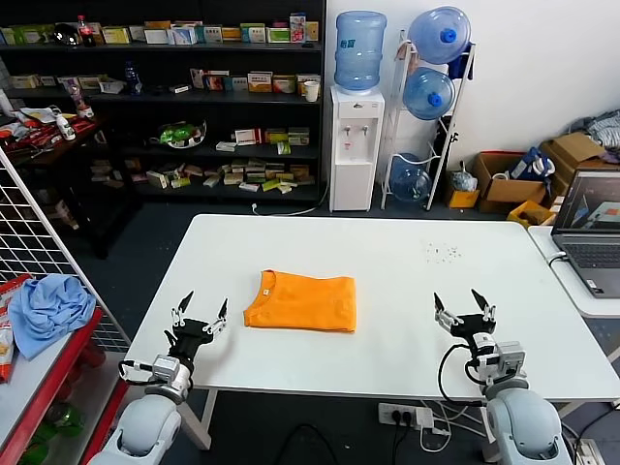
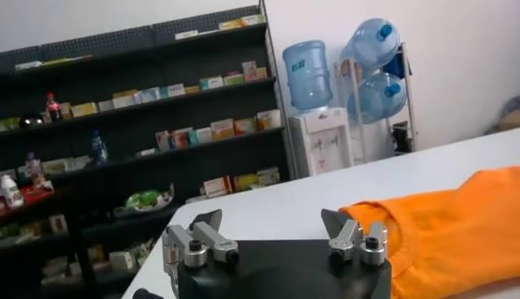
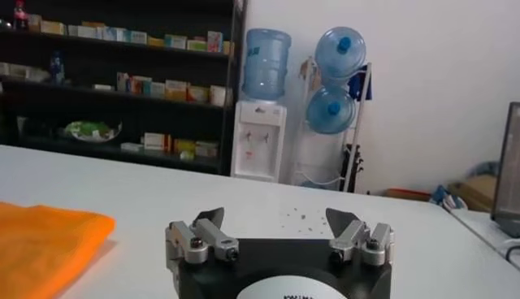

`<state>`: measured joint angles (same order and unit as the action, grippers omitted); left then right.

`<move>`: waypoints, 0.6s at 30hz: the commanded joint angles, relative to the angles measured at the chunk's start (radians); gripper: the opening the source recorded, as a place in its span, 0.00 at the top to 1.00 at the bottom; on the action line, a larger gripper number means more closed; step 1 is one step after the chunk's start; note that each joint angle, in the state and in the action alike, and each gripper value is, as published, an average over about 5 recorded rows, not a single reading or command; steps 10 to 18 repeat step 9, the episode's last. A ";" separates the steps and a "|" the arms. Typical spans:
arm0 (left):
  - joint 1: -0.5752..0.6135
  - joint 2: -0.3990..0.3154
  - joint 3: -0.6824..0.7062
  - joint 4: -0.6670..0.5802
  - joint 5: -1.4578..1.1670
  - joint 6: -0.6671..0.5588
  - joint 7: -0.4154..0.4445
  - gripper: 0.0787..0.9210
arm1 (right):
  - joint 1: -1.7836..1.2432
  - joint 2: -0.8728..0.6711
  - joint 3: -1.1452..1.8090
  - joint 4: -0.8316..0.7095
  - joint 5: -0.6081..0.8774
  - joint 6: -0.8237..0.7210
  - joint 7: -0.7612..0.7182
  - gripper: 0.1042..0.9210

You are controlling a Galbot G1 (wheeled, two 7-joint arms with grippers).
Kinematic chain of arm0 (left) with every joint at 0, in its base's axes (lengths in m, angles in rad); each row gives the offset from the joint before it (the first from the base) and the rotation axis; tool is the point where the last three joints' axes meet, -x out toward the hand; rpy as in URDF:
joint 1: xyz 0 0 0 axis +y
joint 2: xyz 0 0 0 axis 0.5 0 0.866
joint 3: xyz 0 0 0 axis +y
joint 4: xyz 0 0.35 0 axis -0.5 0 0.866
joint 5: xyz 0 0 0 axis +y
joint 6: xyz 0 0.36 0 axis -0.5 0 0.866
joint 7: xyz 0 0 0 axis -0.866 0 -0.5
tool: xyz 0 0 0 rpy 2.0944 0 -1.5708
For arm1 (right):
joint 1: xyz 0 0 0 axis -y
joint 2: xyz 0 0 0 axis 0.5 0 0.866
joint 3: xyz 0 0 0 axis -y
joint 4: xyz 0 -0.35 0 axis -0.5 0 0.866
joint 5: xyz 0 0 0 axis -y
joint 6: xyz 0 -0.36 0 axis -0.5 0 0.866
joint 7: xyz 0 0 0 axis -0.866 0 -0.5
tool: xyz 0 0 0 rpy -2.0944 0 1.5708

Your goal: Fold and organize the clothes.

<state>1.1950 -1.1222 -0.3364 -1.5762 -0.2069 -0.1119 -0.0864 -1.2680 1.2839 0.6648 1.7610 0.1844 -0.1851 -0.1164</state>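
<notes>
The orange T-shirt (image 1: 301,301) lies folded into a flat rectangle near the middle of the white table (image 1: 407,262), its neck opening toward the left; no lettering shows. It also shows in the left wrist view (image 2: 443,227) and in the right wrist view (image 3: 45,244). My left gripper (image 1: 201,312) is open and empty near the table's front left edge, a little left of the shirt. My right gripper (image 1: 465,306) is open and empty near the front right edge, well right of the shirt. Neither touches the shirt.
A laptop (image 1: 591,232) sits on a side table at the right. A light blue cloth (image 1: 50,308) lies on a red rack at the left, beside a wire grid. Small dark specks (image 1: 443,253) dot the table's far right. Shelves and a water dispenser (image 1: 356,145) stand behind.
</notes>
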 commanded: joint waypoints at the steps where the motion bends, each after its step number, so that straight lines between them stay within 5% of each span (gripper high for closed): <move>1: 0.021 0.012 -0.078 -0.013 0.046 0.054 0.050 0.12 | 0.004 0.061 0.036 -0.015 -0.040 0.002 -0.035 0.12; 18: 0.023 0.012 -0.078 -0.015 0.032 0.061 0.047 0.12 | 0.010 0.068 0.031 -0.016 -0.038 -0.011 -0.028 0.12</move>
